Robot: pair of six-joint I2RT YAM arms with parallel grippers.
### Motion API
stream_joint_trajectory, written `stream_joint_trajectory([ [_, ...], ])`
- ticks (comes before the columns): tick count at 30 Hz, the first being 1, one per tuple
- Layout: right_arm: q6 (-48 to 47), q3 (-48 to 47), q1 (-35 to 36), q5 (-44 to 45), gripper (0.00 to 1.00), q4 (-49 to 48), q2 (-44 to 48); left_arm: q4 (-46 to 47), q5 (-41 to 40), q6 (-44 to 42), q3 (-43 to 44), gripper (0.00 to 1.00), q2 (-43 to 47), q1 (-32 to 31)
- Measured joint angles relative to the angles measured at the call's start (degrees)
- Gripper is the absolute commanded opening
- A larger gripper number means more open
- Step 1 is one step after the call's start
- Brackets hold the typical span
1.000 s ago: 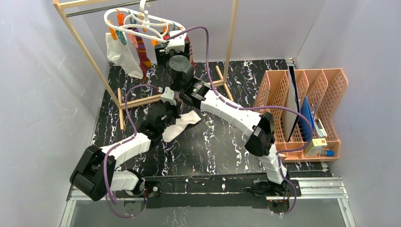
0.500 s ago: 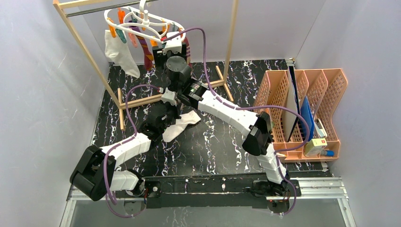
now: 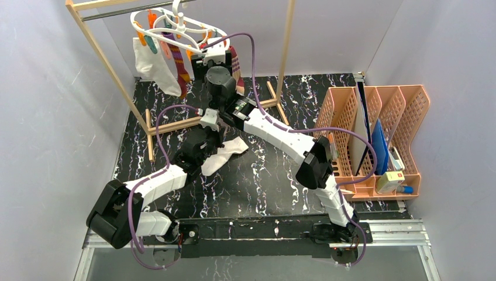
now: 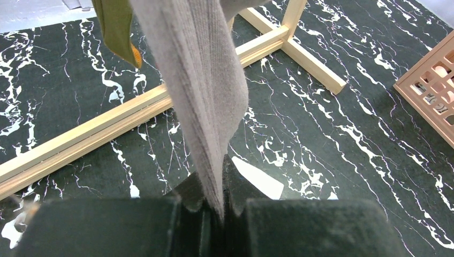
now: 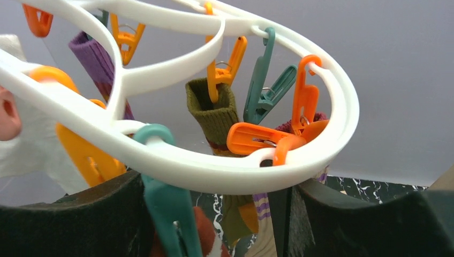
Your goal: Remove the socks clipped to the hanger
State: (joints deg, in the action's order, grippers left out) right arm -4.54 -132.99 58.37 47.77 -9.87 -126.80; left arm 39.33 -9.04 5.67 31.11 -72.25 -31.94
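Note:
The white hanger [image 3: 186, 40] hangs from the wooden rack at the back left, with a white sock [image 3: 153, 64] and a maroon striped sock [image 3: 180, 73] clipped to it. My right gripper [image 3: 215, 54] is up at the hanger. In the right wrist view it [image 5: 225, 225] is open, with the hanger's ring [image 5: 214, 171] and a teal peg [image 5: 163, 209] between its fingers. An olive sock [image 5: 214, 115] hangs from an orange peg behind. My left gripper [image 4: 222, 206] is shut on the lower end of a pale tan sock [image 4: 203, 91] that hangs from above.
Another white sock [image 3: 227, 151] lies loose on the black marbled table beside the left arm. The wooden rack's base bars [image 3: 169, 124] and post [image 3: 286, 41] stand around the hanger. An orange file organiser [image 3: 374, 134] stands at the right edge. Grey walls close in both sides.
The hanger and its socks have swung left and then back. My right arm's elbow has shifted left and its gripper sits a little closer under the ring. The left arm has not moved.

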Motion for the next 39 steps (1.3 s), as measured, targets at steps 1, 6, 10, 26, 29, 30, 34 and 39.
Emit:
stream_joint_trajectory([
  [1,0.00,0.00,-0.22,-0.09,0.73,0.20,-0.20,-0.02,0.00,-0.11,0.00,0.00,0.00,-0.04],
  [6,0.04,0.00,-0.68,-0.37,0.71,0.79,-0.37,-0.33,0.00,-0.17,0.00,0.00,0.00,-0.11],
  [10,0.02,0.00,-0.90,-0.46,0.67,0.79,-0.37,-0.37,0.00,-0.33,0.00,0.00,-0.02,-0.11],
  [26,-0.17,0.68,-0.98,-1.42,0.35,0.22,-0.33,-0.42,-0.13,-0.61,0.00,0.00,-0.02,-0.57],
  [29,-0.20,1.62,-0.98,-1.53,0.17,-0.52,-0.26,-0.50,-0.20,-0.68,0.00,0.00,-0.11,-0.68],
  [30,-0.28,1.68,-0.98,-1.57,0.10,-0.55,-0.26,-0.61,-0.22,-0.70,0.00,0.00,-0.11,-0.74],
  [34,-0.20,2.12,-0.98,-1.68,0.01,-0.70,-0.11,-0.85,-0.61,-0.76,0.00,0.00,-0.11,-0.92],
  [39,-0.20,2.38,-0.98,-1.68,0.01,-0.66,0.11,-0.92,-1.11,-0.79,0.00,0.00,-0.11,-0.94],
])
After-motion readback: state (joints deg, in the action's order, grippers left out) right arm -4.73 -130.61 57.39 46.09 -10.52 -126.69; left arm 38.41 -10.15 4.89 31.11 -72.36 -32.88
